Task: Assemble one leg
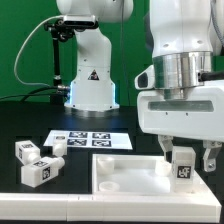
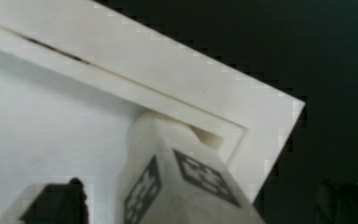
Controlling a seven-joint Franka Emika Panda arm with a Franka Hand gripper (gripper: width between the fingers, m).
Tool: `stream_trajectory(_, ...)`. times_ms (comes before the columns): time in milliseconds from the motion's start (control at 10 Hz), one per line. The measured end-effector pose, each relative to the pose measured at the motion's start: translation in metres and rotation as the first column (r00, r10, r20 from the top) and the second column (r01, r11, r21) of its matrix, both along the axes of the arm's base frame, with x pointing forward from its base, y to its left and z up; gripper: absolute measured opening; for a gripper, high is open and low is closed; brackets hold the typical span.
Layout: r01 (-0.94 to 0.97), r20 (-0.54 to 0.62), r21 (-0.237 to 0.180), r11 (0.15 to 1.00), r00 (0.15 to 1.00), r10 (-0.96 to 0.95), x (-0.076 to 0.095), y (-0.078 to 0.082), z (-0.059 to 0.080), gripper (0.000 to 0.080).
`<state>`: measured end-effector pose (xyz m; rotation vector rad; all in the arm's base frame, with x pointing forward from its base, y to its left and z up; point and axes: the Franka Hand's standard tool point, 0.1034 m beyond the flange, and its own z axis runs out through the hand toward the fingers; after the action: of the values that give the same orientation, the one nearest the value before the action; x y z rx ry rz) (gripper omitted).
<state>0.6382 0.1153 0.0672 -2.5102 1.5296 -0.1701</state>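
So in the exterior view the gripper (image 1: 186, 160) was down at the exterior view's right end of the white panel (image 1: 120, 172), fingers (image 1: 167, 152) open around the leg (image 1: 184, 163), which stood upright with a tag sticker facing the camera. You couldn't really tell from there whether the leg's lower end touched the panel or just hung over it. Three more spare legs (image 1: 38, 158) sat bunched on the black table (image 1: 20, 125) at the exterior view's left, and the marker board (image 1: 88, 140) lay flat just behind the panel.

The wrist view filled in what that angle hid: the leg (image 2: 179, 172) was right at a corner of the panel (image 2: 51, 120), beside the raised rim (image 2: 158, 92), with the dark fingertips (image 2: 55, 200) either side. Contact there was too blurry to call.
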Motion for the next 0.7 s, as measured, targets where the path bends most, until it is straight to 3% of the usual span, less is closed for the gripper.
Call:
stream_trajectory(200, -0.134, 0.010, -0.036, 0.990, 0.991, 0.135, 0.0001, -0.0016, -0.0004, 0.0647)
stream_trajectory(300, -0.308, 0.006, -0.086, 0.948, 0.951, 0.309, 0.0001, -0.0032, -0.0005, 0.0649)
stream_trajectory(400, -0.555, -0.030, -0.152, 0.818, 0.830, 0.558, 0.0006, -0.0052, 0.0005, 0.0649)
stream_trajectory(500, -0.698, -0.058, -0.172, 0.695, 0.712, 0.700, 0.0022, -0.0072, 0.0024, 0.0649)
stream_trajectory(600, -0.734, -0.065, -0.177, 0.656, 0.674, 0.736, 0.0027, -0.0083, 0.0027, 0.0649)
stream_trajectory(700, -0.701, -0.062, -0.172, 0.692, 0.709, 0.703, 0.0026, -0.0084, 0.0022, 0.0649)
